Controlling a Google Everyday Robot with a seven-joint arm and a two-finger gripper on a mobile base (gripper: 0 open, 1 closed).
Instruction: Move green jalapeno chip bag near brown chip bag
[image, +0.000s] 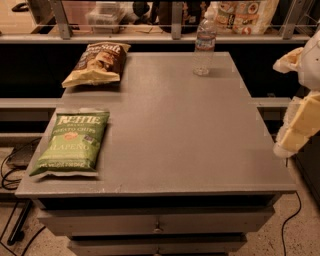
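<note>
The green jalapeno chip bag (72, 143) lies flat at the front left of the grey table (170, 130), its white lettering facing up. The brown chip bag (97, 62) lies at the back left corner, its tan-yellow end toward the front. The two bags are well apart. My gripper (298, 112) hangs at the right edge of the view, beside the table's right side and far from both bags. It holds nothing that I can see.
A clear water bottle (204, 46) stands upright at the back of the table, right of centre. A shelf with a rail (172, 30) and packages runs behind the table. Drawers (157, 222) sit below the front edge. Cables (12, 170) lie on the floor at left.
</note>
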